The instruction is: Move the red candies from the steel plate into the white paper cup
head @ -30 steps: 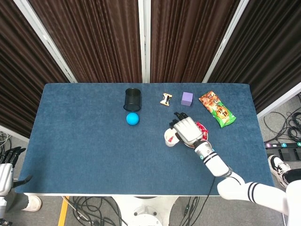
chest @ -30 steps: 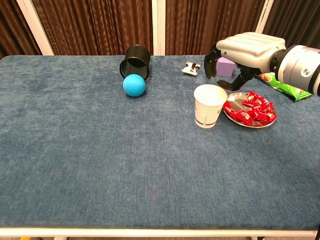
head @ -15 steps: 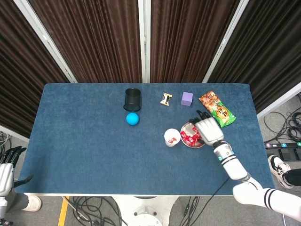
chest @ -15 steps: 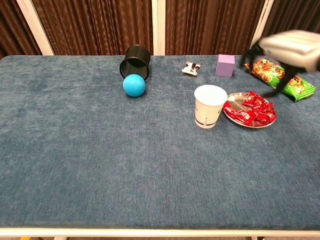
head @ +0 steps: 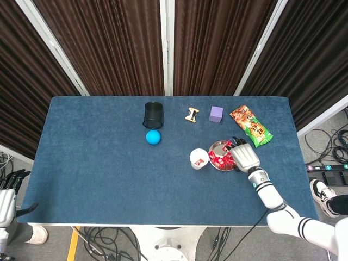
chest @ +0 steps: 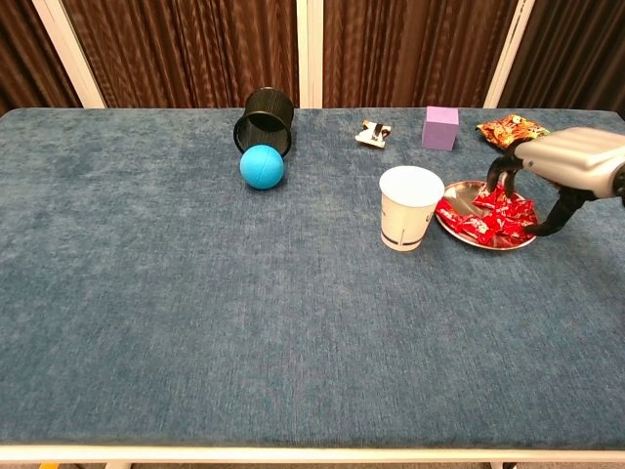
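Observation:
The steel plate (head: 216, 146) (chest: 459, 191) lies right of the table's middle and carries a heap of red candies (head: 222, 159) (chest: 491, 217). Just left of it stands the white paper cup (head: 199, 159) (chest: 409, 207), upright, and the head view shows something red inside it. My right hand (head: 245, 156) (chest: 564, 164) hangs low over the plate's right edge, its fingers (chest: 503, 176) arched down and apart at the candies, and I see nothing held in them. My left hand (head: 6, 191) hangs off the table at the lower left with its fingers straight.
Along the back of the table are a tipped black mesh cup (head: 154, 114), a blue ball (head: 153, 137), a small wooden piece (head: 191, 114), a purple cube (head: 216, 113) and a snack bag (head: 250, 125) close behind my right hand.
My right hand has left its place above the cup, swung right past the plate and come down to the plate's right edge. The left hand has not moved.

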